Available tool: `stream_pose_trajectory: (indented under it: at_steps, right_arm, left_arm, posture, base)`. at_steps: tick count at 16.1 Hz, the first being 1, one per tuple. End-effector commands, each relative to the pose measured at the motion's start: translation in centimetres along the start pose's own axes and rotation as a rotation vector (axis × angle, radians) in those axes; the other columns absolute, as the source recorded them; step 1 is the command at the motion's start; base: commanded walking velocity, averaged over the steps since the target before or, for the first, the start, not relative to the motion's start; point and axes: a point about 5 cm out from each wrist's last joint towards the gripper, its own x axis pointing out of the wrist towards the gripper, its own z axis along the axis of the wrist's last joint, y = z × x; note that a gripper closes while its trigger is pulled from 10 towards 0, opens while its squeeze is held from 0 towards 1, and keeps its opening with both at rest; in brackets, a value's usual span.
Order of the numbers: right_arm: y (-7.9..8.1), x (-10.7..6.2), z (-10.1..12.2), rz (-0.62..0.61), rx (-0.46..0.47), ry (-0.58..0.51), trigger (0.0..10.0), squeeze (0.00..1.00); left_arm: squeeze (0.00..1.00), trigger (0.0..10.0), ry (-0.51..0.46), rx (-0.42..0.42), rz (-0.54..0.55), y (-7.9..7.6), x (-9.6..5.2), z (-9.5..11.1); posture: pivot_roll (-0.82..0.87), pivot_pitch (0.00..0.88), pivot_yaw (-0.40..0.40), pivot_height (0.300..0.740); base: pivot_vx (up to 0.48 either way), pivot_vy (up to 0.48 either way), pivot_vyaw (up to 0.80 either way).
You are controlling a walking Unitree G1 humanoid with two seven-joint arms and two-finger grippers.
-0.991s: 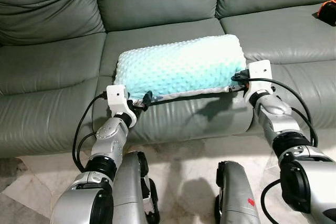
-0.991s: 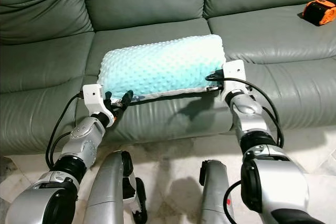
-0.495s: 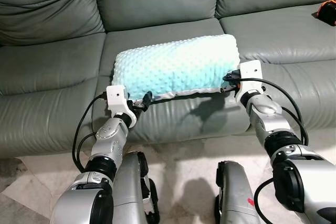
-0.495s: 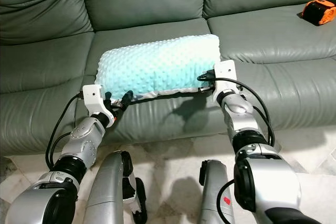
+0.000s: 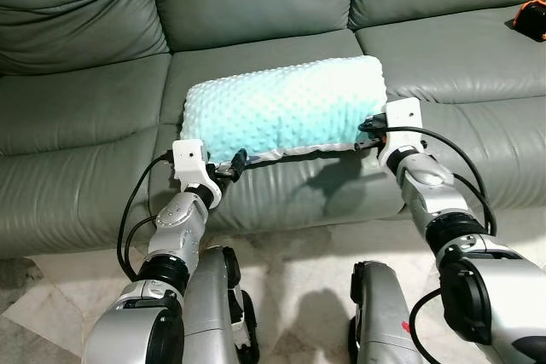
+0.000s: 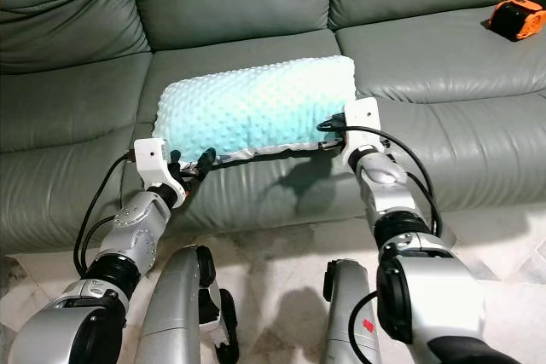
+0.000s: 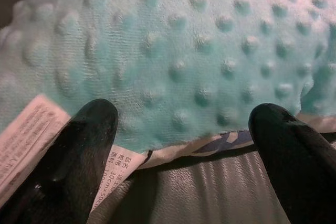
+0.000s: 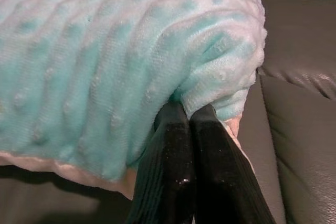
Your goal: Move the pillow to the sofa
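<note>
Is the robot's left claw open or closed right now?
Open. The left gripper has its jaws spread wide apart before the pillow.

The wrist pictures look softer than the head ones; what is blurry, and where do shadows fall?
Left wrist view: the black fingers are out of focus in the foreground; the pillow bumps are fairly sharp. Right wrist view: the fingers catch a small glint, and the pillow's far end is soft. Left eye view: sharp, evenly lit, with a dark shadow under the pillow on the sofa front.

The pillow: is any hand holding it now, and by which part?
The right hand is shut on the pillow at its right end corner. The left hand is open at the left edge, not gripping.
</note>
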Motion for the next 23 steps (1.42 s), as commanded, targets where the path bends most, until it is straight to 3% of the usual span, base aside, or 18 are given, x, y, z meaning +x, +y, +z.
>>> stream_pose_trajectory:
  at_steps: [1, 4, 7, 8, 9, 14, 15, 16, 19, 23]
  right_arm:
    - [0.9, 0.3, 0.5, 0.037, 0.015, -0.023, 0.0, 0.0]
    - [1.1, 0.2, 0.1, 0.042, 0.014, -0.021, 0.0, 0.0]
    - [0.7, -0.4, -1.1, 0.043, 0.009, -0.002, 0.0, 0.0]
    - [0.4, -0.7, -1.7, 0.042, 0.001, 0.012, 9.1, 0.0]
    - [0.0, -1.3, -2.8, 0.039, -0.011, 0.035, 10.0, 0.0]
    - [-1.3, -3.3, -6.1, -0.03, -0.014, 0.103, 10.0, 0.0]
    - [-1.4, -3.8, -6.8, -0.045, -0.003, 0.109, 10.0, 0.58]
    - [-1.5, -4.0, -7.1, -0.052, 0.001, 0.115, 10.0, 1.0]
    - [-1.6, -4.0, -7.0, -0.06, 0.001, 0.108, 10.0, 1.0]
    - [-2.4, -3.4, -5.3, -0.095, -0.025, 0.05, 10.0, 1.0]
  left_arm:
    - [0.0, 10.0, 0.01, 0.033, 0.066, 1.3, -0.4, -0.2]
    - [0.0, 10.0, -0.046, 0.046, 0.081, 1.8, -0.4, 0.9]
    - [0.0, 10.0, -0.04, 0.056, 0.089, 2.1, -0.4, 1.0]
    - [0.0, 10.0, -0.037, 0.058, 0.091, 2.2, -0.4, 0.9]
    - [0.0, 10.0, -0.031, 0.062, 0.088, 2.3, -0.6, 0.6]
    - [0.0, 10.0, 0.025, 0.084, 0.087, 3.0, -1.7, -1.4]
    - [0.0, 10.0, 0.034, 0.083, 0.094, 3.1, -2.0, -1.8]
    - [0.0, 10.0, 0.038, 0.083, 0.096, 3.1, -2.0, -1.9]
    - [0.0, 10.0, 0.041, 0.083, 0.098, 3.1, -1.9, -1.9]
    - [0.0, 10.0, 0.03, 0.088, 0.102, 3.1, -1.6, -1.4]
  posture:
    - [-0.07, 0.212, 0.118, 0.581]
    - [-0.06, 0.205, 0.117, 0.581]
    - [-0.07, 0.191, 0.116, 0.581]
    - [-0.07, 0.183, 0.116, 0.581]
    - [-0.07, 0.17, 0.116, 0.581]
    - [-0.09, 0.12, 0.12, 0.581]
    - [-0.09, 0.108, 0.122, 0.581]
    - [-0.09, 0.103, 0.124, 0.581]
    - [-0.1, 0.089, 0.127, 0.581]
    - [-0.11, 0.062, 0.12, 0.581]
  base:
    - [0.0, 0.0, 0.0]
    - [0.0, 0.0, 0.0]
    - [0.0, 0.0, 0.0]
    - [0.0, 0.0, 0.0]
    - [0.0, 0.0, 0.0]
    - [0.0, 0.0, 0.0]
    - [0.0, 0.0, 0.0]
    - [0.0, 0.0, 0.0]
    - [0.0, 0.0, 0.0]
    - [0.0, 0.0, 0.0]
